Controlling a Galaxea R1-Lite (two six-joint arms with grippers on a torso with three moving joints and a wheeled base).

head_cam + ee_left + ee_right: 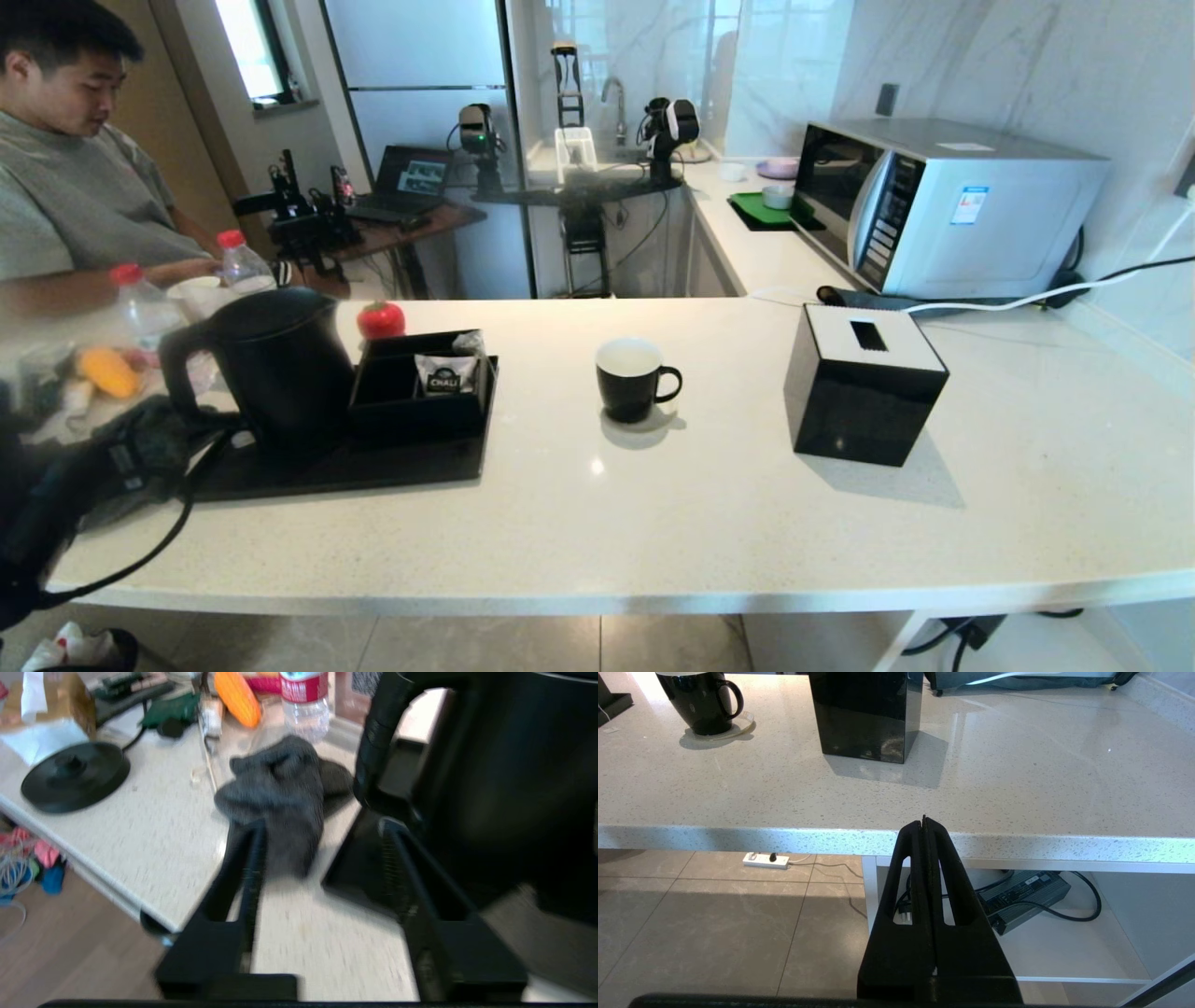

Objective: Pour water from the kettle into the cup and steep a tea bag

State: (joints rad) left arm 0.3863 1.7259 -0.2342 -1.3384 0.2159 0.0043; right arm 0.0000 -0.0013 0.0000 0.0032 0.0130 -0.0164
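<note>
One arm working — left gripper (322, 858) fingers spread beside kettle (275, 369) handle | slide around handle, clamp firmly | right gripper (924, 826) pressed together, parked off counter edge | cup (630, 378) empty

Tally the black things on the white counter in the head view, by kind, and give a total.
Kettle: 1
Mug: 1
Tissue box: 1
Tray: 1
Sachet caddy: 1
Total: 5
</note>
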